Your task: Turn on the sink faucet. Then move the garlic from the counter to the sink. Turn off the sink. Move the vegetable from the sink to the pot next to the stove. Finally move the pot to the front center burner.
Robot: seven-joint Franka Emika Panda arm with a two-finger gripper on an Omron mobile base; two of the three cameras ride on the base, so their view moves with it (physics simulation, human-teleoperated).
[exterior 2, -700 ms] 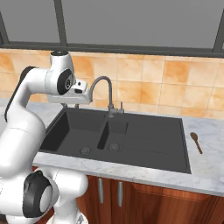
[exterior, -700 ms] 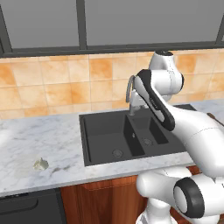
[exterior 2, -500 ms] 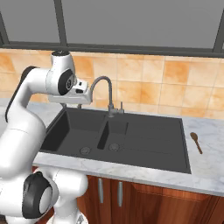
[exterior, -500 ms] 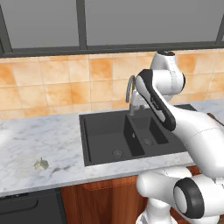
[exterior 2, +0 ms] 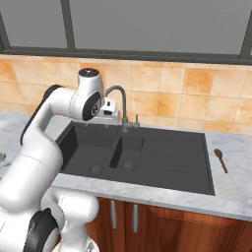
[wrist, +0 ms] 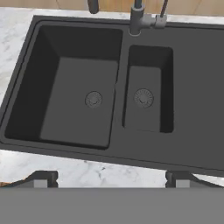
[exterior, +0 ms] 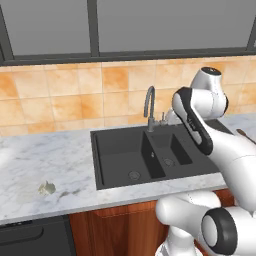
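The tool [wrist: 112,177] hangs released, its two finger tips [wrist: 43,178] spread wide above the black double-basin sink [wrist: 192,144]. The gooseneck faucet [exterior: 149,107] rises at the sink's back edge. The garlic bulb [exterior: 47,188] lies on the marble bench [exterior: 30,165], well left of the sink. A wooden spoon [exterior 2: 220,160] rests right of it.

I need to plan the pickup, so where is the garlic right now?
In the left base view the garlic lies on the white marble counter, well left of the black sink, near the counter's front edge.
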